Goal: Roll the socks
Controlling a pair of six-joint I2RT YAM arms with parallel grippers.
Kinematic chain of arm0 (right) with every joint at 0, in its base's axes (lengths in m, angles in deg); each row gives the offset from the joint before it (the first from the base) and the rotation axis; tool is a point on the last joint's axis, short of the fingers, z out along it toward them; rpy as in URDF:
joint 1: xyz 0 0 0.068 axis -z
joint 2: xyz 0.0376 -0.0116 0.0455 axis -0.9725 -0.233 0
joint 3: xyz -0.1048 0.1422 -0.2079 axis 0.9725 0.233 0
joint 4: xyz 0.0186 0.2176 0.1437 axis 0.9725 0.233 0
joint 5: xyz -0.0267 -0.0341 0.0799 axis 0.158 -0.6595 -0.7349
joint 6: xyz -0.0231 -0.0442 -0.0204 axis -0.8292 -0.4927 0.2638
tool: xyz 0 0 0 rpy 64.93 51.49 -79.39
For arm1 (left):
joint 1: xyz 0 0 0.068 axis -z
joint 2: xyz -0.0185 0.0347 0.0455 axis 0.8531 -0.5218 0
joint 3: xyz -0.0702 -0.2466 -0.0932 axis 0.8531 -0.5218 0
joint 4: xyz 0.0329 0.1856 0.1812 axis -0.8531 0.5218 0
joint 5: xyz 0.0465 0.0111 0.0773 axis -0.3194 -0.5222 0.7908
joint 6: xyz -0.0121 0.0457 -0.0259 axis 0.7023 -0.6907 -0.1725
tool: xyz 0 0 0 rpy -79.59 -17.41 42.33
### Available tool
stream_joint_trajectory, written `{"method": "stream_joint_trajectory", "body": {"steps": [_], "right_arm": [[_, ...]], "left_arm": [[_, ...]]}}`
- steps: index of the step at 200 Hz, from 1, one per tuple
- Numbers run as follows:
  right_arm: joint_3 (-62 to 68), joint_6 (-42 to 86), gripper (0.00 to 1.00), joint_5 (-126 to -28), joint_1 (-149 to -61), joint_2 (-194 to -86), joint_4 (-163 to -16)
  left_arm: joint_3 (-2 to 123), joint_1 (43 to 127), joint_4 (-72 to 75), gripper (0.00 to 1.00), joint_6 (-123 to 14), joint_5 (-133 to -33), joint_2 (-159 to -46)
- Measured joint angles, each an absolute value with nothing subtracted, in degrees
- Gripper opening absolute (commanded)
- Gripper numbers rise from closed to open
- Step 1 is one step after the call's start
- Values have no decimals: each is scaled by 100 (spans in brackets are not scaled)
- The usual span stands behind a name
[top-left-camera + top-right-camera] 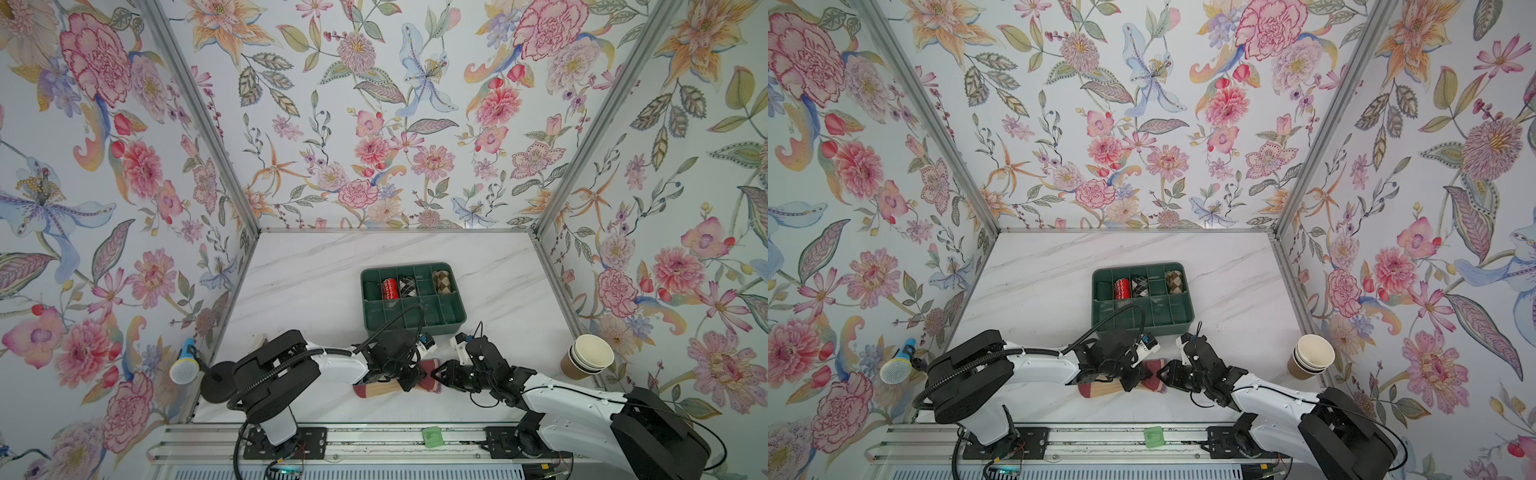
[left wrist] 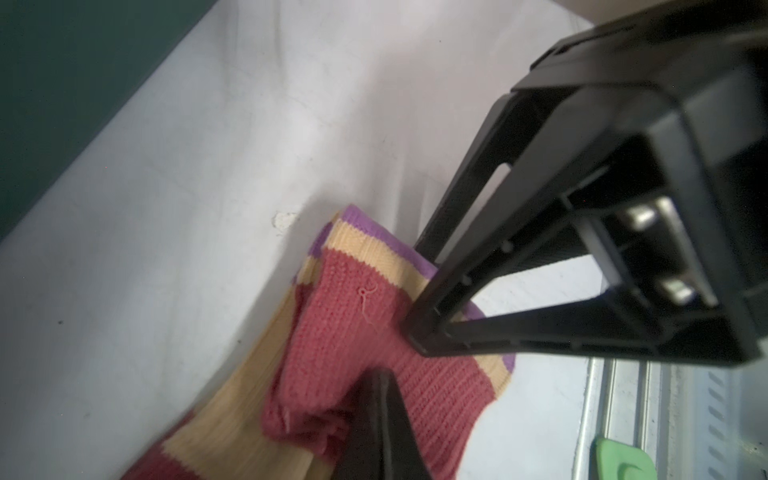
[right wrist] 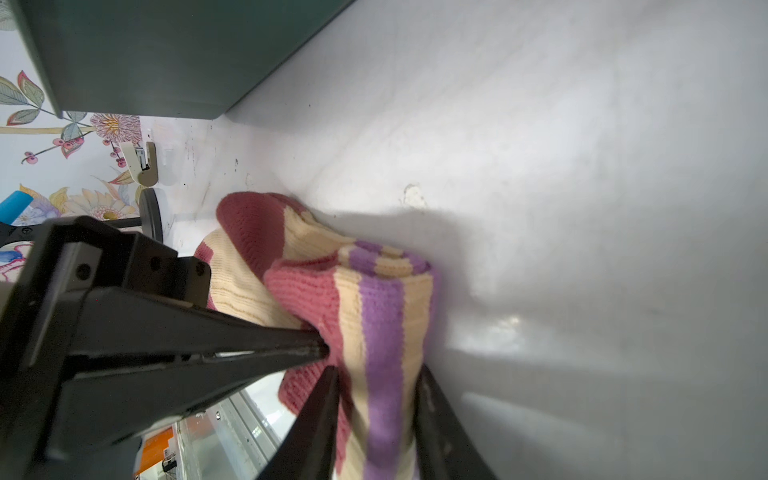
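Striped sock (image 3: 382, 316), pinched by left gripper (image 3: 320, 349), cuff (purple-edged) inside right gripper (image 3: 376, 374)

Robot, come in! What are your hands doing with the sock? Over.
Left gripper shut on sock, red part. Right gripper part open around its striped cuff. Sock bunched at the cuff, not rolled yet. Tray behind, clear of it.

Striped sock (image 1: 379, 389): knit, maroon, cream, pink and purple bands. Lies left to right near front edge of table (image 1: 311, 282), toe end flat at left, cuff end bunched and folded over itself; roll incomplete
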State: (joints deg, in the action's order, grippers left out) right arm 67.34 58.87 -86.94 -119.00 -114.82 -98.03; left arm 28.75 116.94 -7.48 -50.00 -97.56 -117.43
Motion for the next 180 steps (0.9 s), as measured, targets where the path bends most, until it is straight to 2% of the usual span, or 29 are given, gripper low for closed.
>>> {"method": "stream_joint_trajectory", "body": {"steps": [29,75,122,180], "right_arm": [[6795,5933,30,-8729,-11887,-11418,-9814],[6844,6023,9,-8679,-11892,-11458,-9846],[6645,5835,3,-8209,-12023,-11123,-9298],[6177,5448,3,-7479,-12029,-10776,-8312]], "left_arm": [[2859,11677,-781,0,-4997,-9791,-11743],[2859,11661,-803,0,-4956,-9858,-11754],[2892,11657,-781,0,-4956,-9876,-11754],[3187,11655,-560,0,-4958,-9876,-11754]]}}
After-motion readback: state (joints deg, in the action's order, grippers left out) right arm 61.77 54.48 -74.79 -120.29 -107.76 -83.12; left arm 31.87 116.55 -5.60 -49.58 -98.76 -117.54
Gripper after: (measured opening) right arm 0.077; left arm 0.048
